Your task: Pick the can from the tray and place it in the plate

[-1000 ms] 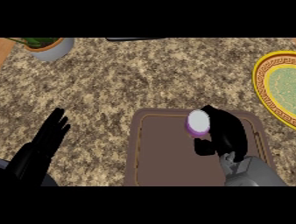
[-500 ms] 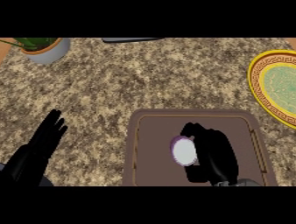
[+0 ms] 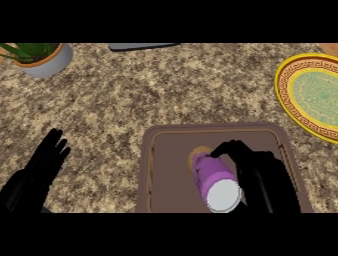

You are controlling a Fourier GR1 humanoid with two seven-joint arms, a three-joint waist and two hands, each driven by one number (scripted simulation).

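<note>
Can (image 3: 215,181), purple with a pale end, is held tilted over the brown tray (image 3: 151,170) at the near middle of the speckled counter (image 3: 164,90). Going left to right: a potted plant (image 3: 40,57) stands at the far left corner; the left hand (image 3: 45,161) rests at the near left with fingers straight and spread, holding nothing; the right hand (image 3: 257,167) curls its fingers over the can's right side, grasping it; the yellow-rimmed green plate (image 3: 321,97) sits at the far right, close to the tray.
</note>
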